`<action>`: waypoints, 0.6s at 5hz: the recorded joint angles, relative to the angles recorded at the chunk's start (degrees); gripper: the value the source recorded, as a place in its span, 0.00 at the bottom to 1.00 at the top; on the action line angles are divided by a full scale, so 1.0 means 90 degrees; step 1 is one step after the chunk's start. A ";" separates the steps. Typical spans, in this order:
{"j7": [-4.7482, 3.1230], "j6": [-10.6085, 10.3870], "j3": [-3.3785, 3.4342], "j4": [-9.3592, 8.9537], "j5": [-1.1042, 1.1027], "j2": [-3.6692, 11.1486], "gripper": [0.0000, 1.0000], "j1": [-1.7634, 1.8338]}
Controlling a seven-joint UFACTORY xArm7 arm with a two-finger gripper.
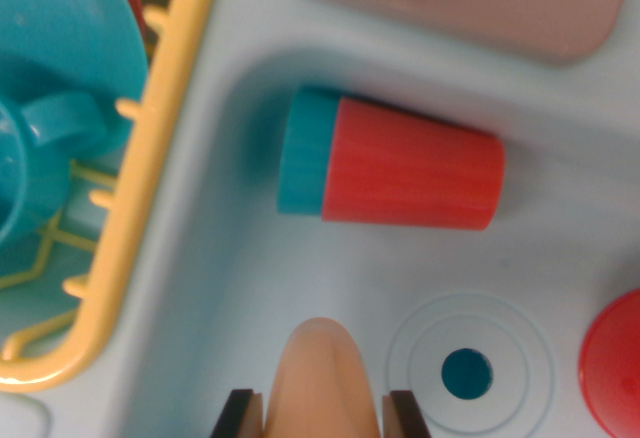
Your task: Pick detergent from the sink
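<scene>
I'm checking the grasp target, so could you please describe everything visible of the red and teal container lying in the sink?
The cup lies on its side on the pale blue sink floor, near the back wall. It looks plastic: a ribbed red body with a ribbed teal rim pointing to the wrist view's left. Nothing else touches it; the gripper is apart from it.

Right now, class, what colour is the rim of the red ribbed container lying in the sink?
Teal rim, wrist view.

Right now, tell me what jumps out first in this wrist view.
A red cup with a teal band lies on its side in the pale blue sink. A peach-coloured object sits between the pincer fingers at the bottom edge. A yellow rack holding teal dishes fills the left.
</scene>
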 joint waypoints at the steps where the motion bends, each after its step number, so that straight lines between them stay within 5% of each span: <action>1: 0.0028 0.0240 -0.0001 0.0174 -0.0020 -0.0068 1.00 0.0001; 2: 0.0028 0.0240 -0.0001 0.0174 -0.0020 -0.0068 1.00 0.0001; 3: 0.0058 0.0499 -0.0002 0.0362 -0.0041 -0.0141 1.00 0.0002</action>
